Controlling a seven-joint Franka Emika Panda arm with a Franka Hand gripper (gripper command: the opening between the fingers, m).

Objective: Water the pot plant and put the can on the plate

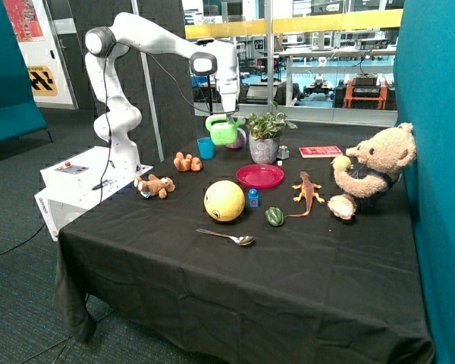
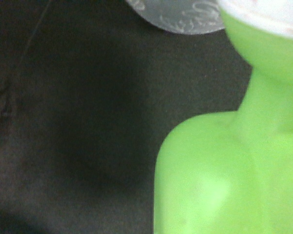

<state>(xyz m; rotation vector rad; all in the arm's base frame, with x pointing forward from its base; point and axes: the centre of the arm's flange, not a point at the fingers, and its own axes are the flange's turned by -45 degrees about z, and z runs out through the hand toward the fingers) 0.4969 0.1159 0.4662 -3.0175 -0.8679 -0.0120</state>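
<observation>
The gripper [image 1: 229, 114] has the can [image 1: 224, 130] clamped and lifted just beside the pot plant [image 1: 267, 135], spout near the leaves; the pour should tilt gently over the pot, keeping clear of foliage, before moving to the plate [image 1: 259, 176].

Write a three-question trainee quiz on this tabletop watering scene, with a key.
1. True or false: the can rests on the plate.
2. Which thing lies nearest the spoon? A) teddy bear B) yellow ball C) red book
3. Fill in: the hand holds the can lifted beside the ____.

Key
1. False; the can is held in the air near the pot plant, and nothing sits on the plate.
2. B
3. pot plant
</observation>
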